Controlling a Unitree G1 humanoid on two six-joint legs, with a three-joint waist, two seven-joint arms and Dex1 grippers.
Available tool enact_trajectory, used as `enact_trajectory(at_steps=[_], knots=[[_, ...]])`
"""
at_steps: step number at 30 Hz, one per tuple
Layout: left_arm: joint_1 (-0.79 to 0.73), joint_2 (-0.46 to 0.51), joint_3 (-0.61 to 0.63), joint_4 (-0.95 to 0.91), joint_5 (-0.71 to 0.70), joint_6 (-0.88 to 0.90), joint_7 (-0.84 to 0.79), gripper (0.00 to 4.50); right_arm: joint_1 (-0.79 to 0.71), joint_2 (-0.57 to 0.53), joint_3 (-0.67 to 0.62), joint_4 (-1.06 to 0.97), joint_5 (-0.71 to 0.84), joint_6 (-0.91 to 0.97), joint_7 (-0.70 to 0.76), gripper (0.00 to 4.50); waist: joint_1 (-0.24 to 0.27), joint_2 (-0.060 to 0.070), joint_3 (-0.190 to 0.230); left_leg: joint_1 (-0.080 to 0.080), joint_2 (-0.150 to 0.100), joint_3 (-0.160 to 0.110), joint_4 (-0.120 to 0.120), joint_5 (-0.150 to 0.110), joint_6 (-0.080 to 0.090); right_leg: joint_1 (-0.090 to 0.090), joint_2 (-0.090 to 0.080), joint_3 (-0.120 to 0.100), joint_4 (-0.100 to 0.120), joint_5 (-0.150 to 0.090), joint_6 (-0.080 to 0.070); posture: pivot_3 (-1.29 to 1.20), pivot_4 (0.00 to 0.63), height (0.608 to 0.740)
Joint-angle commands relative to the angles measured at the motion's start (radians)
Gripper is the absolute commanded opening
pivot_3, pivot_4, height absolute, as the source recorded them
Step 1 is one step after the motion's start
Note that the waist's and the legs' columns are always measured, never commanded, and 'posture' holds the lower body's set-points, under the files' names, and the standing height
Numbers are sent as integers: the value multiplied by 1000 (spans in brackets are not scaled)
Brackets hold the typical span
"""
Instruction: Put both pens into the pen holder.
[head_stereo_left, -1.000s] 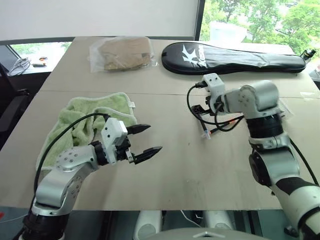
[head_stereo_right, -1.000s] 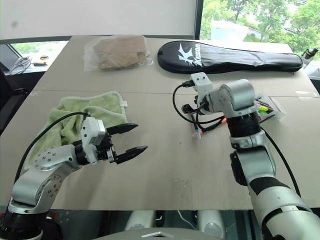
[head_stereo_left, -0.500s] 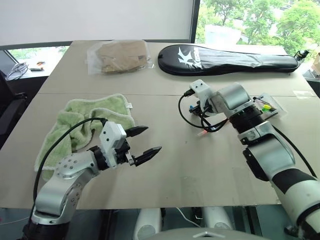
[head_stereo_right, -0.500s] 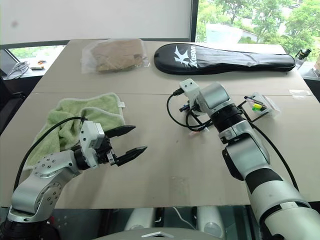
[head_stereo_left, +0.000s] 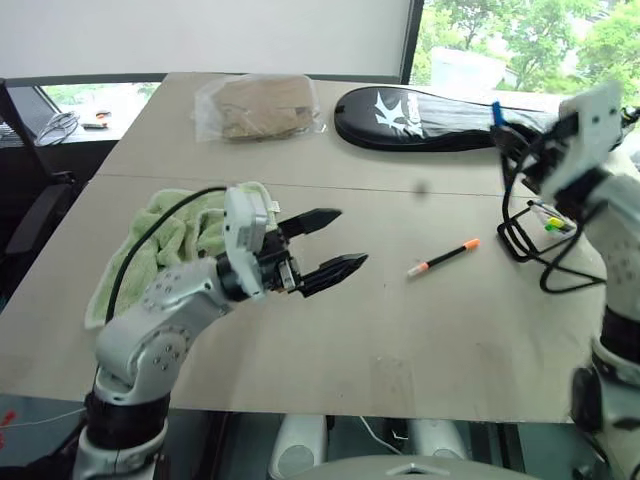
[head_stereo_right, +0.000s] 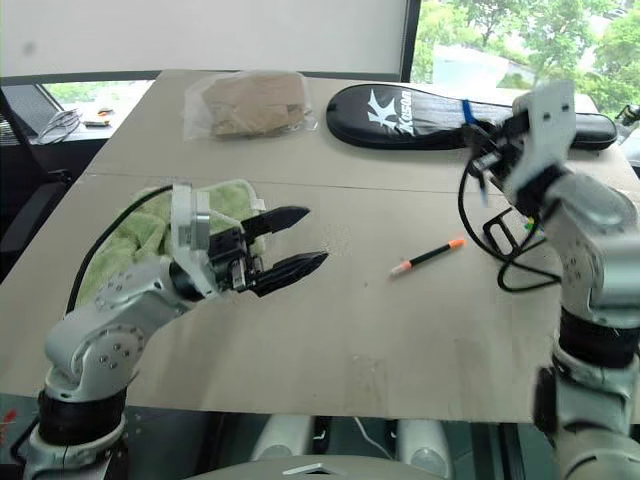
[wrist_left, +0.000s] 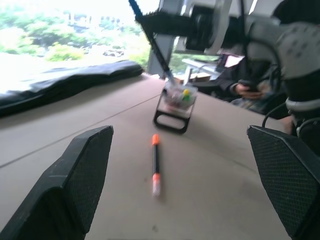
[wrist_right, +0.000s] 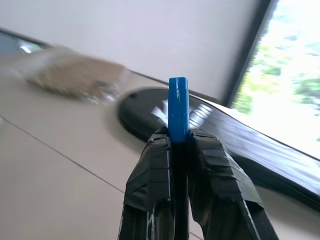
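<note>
Lifted off the tabletop since a second ago, the blue-capped pen (wrist_right: 178, 112) now stands pinched between the right gripper's (head_stereo_right: 480, 160) closed black fingers, raised near the right edge above the pen holder (head_stereo_left: 535, 222), a clear plastic cup in a black wire frame. Its orange-capped twin (head_stereo_left: 443, 257), thin and straight, lies flat on the smooth beige tabletop (head_stereo_left: 400, 330) just beside the holder. Spread wide and empty, the left gripper (head_stereo_left: 330, 245) hovers beside a rumpled green towel (head_stereo_left: 170, 235). A long black bag (head_stereo_left: 430, 105) lies along the far edge.
</note>
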Motion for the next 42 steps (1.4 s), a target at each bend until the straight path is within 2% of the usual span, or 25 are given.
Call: enact_trajectory(at_steps=[1, 4, 9, 13, 24, 26, 27, 28, 34, 37, 42], knots=[[-56, -7, -42, 5, -26, 15, -27, 4500, 61, -25, 7, -2, -79, -251, 5, 48, -19, 0, 0, 3, 0, 0, 0, 0, 0, 1, 1, 3, 0, -1, 0, 0, 150, 740], [-88, -5, -69, 36, -8, 8, -60, 4500, 106, -36, 30, 95, -133, -434, 20, 48, -31, 0, 0, 17, 1, 0, -1, 0, 0, 11, 4, 7, 0, -2, -2, 0, 150, 740], [-105, 1, -73, 65, 11, -2, -90, 4500, 87, -38, 63, 262, -180, -634, 30, 48, -25, 0, 0, 16, 1, -2, -1, 0, 0, 12, 8, 8, 0, -1, -3, 0, 150, 740], [-92, 3, -64, 54, 18, -5, -86, 4500, 47, -30, 75, 374, -185, -722, 32, 48, -23, 0, 0, 15, 1, 0, -1, 0, 0, 11, 7, 11, -1, -1, -3, 0, 150, 740], [-28, 15, -40, -21, -3, -1, -72, 4500, -30, -99, 103, 699, -241, -927, 74, 48, -20, 0, 1, 15, 0, 0, -1, 0, 0, 11, 6, 11, -3, -1, -3, 0, 150, 740], [-30, 15, -42, -19, -2, -2, -71, 4500, -30, -109, 94, 715, -219, -919, 95, 977, -21, 0, 1, 15, 0, 0, -1, 0, 0, 11, 6, 11, -2, -1, -3, 0, 150, 740], [-31, 15, -44, -18, -2, -3, -72, 4500, -25, -115, 88, 714, -211, -915, 102, 1196, -21, 0, 1, 15, 0, 0, -1, 0, 0, 11, 6, 11, -2, -1, -3, 0, 150, 740], [-31, 15, -44, -17, -2, -4, -72, 4500, -20, -121, 83, 708, -206, -913, 106, 1772, -21, 0, 1, 15, 0, 0, -1, 0, 0, 11, 6, 11, -2, -1, -3, 0, 150, 740], [-31, 17, -45, -5, 3, -7, -82, 4500, 37, -145, 52, 567, -179, -848, 92, 4478, -19, 0, 1, 15, 0, 0, -1, 0, 0, 11, 6, 11, -2, -1, -3, 0, 150, 740], [-27, 24, -45, 15, 10, -6, -94, 4500, 62, -136, 25, 398, -111, -709, 85, 4478, -20, 0, 1, 15, 1, 0, -1, 0, 0, 11, 6, 11, -2, -1, -3, 0, 150, 740], [-37, 46, -88, 44, 90, 19, -55, 4500, 193, -178, 36, -42, 63, -309, 116, 4478, -14, 0, 1, 15, 1, -1, -1, 0, 0, 11, 6, 10, -1, -2, -3, 0, 150, 740]])
